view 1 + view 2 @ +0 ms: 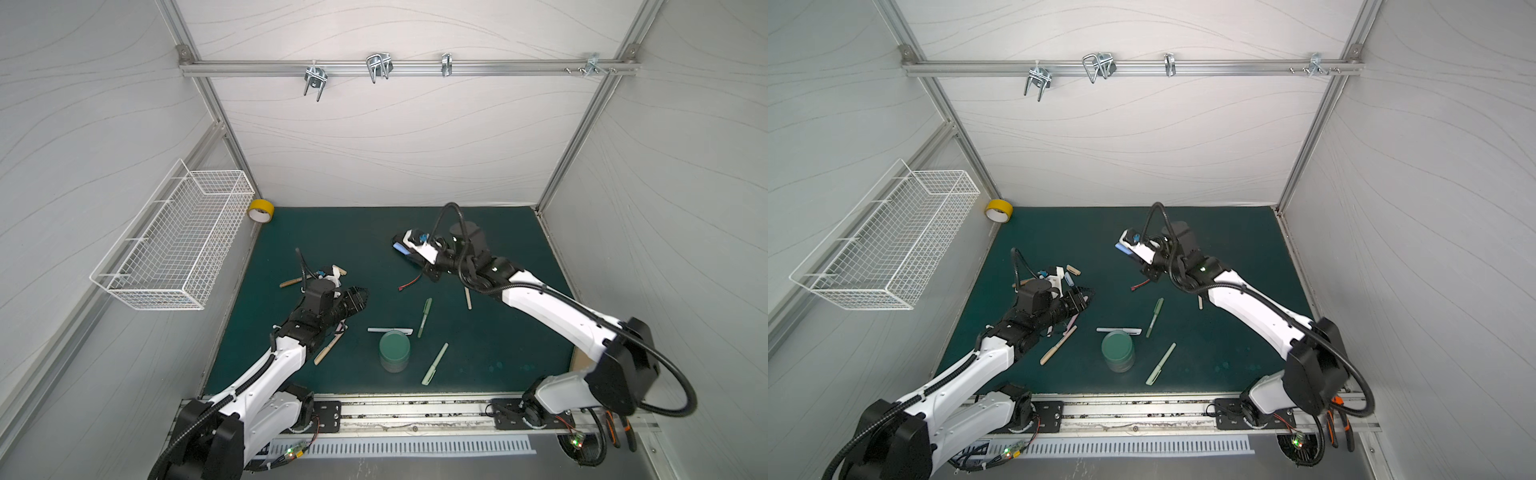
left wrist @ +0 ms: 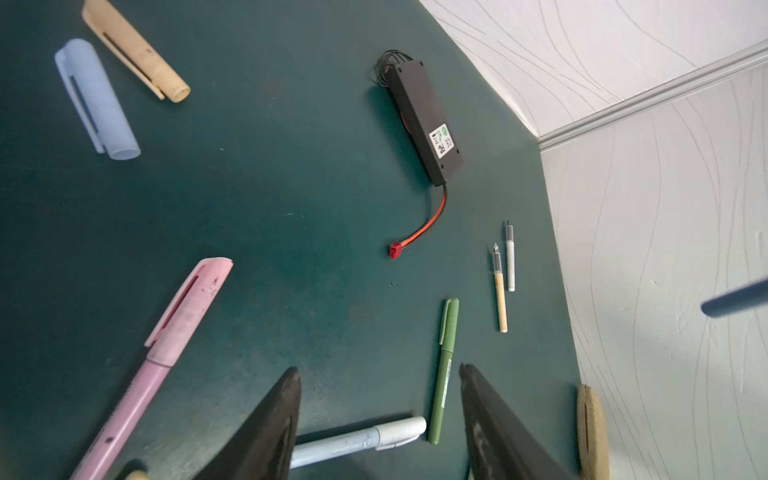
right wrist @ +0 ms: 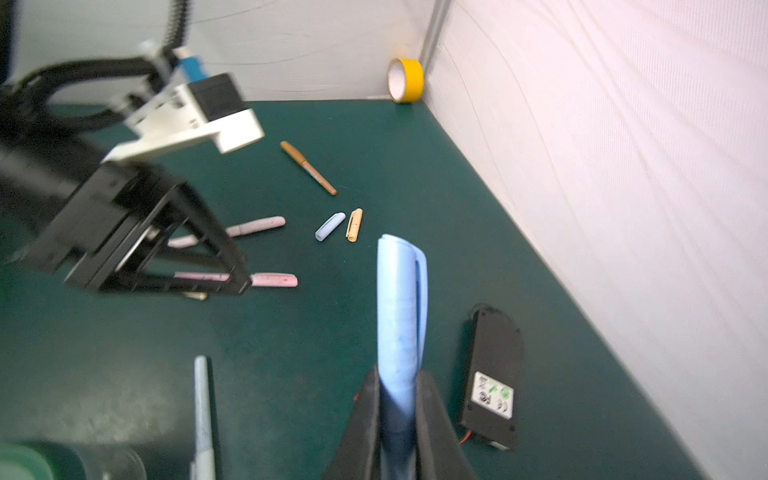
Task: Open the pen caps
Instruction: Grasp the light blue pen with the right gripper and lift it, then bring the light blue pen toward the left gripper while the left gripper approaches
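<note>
Left gripper [image 2: 379,370]: fingers apart, empty, above the dark green bench [image 1: 332,232]. Opened so far — a loose pastel blue plastic cap [image 2: 97,99] beside a loose tan plastic cap [image 2: 137,50]. Still capped: the slim pink pen [image 2: 166,345], the white-capped pale blue pen [image 2: 361,440], the dark green pen [image 2: 444,374]. A tan pen body [image 2: 500,299] and a white pen body [image 2: 510,262] lie bare-tipped. Right gripper [image 3: 399,376]: fingers clamped on a capped pastel blue pen [image 3: 401,299], held off the bench — task judged partly complete.
</note>
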Robot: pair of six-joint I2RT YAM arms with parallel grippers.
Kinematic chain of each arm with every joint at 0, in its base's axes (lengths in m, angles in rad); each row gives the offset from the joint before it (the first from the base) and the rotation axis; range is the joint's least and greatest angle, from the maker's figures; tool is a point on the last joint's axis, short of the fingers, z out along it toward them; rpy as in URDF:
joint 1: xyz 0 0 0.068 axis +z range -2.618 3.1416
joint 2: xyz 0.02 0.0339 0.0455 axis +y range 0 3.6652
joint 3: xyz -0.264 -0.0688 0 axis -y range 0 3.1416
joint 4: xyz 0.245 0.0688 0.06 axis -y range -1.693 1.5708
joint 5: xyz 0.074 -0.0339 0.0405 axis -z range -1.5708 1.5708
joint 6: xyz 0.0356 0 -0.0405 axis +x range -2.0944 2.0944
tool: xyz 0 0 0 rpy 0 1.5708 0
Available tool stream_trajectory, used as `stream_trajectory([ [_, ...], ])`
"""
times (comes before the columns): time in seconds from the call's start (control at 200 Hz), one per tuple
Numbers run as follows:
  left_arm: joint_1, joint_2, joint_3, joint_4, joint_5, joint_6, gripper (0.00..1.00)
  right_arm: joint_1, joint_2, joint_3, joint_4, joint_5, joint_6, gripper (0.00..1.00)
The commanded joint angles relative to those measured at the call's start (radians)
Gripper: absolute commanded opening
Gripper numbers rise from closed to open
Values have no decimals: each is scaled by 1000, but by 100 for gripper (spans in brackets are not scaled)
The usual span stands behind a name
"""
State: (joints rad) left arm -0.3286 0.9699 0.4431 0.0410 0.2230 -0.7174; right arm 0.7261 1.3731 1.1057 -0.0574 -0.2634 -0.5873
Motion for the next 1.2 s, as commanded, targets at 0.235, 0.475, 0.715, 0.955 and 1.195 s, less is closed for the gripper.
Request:
stream_trajectory([
  [0.235, -56, -79, 48, 12, 4, 50, 62, 45, -182, -213, 144, -82, -684, 3],
  [0.475, -72, -142, 4, 127, 38, 75, 62, 37, -209, -241, 181, -113, -549, 4],
  [0.715, -73, -195, -51, 246, 85, 93, 62, -23, -170, -139, 194, -240, 49, 4],
  [0.955, -73, -231, -107, 424, 163, 71, 64, -72, -128, -43, 73, -338, 446, 5],
  [1.195, -73, -198, -106, 512, 235, 37, 65, -72, -168, -149, 32, -218, 667, 4],
])
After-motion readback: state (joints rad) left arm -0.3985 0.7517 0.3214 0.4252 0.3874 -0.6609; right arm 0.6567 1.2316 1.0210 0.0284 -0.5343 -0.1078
